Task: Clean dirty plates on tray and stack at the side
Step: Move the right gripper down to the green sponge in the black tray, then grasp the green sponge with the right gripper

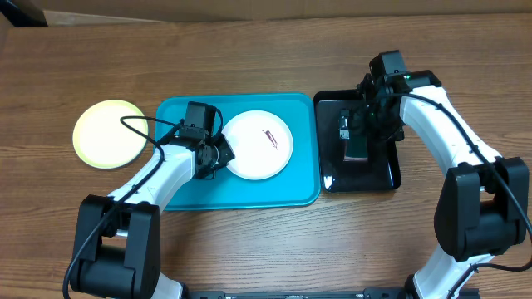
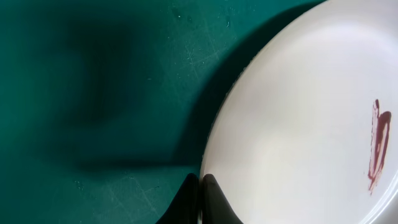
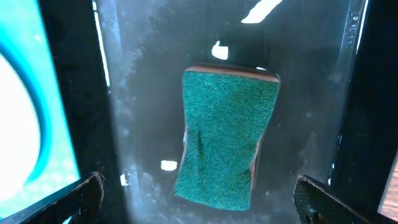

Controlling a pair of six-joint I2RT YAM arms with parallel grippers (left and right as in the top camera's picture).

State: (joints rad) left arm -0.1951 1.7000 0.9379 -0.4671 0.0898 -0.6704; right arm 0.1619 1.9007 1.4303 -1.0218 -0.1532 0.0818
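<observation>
Toward the worktop's middle, I'm clamping the left gripper (image 2: 200, 186) on 1 white plate (image 1: 259, 145), at its rim; I'm judging it stiff, slippery; right gripper (image 1: 356, 137) is hanging apart over the sponge (image 3: 227, 137).

Two plates (image 1: 108, 133) (image 1: 258, 144), two trays (image 1: 179, 116) (image 1: 386, 178), one sponge (image 3: 227, 140).

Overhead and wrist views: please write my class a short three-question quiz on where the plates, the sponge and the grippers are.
1. True or false: the yellow-green plate lies on the table, outside the turquoise tray.
2. The green sponge lies on: A) the black tray, B) the turquoise tray, C) the yellow-green plate.
3. Which gripper is at the rim of the white plate?
Key: 1 true; 2 A; 3 the left gripper.
</observation>
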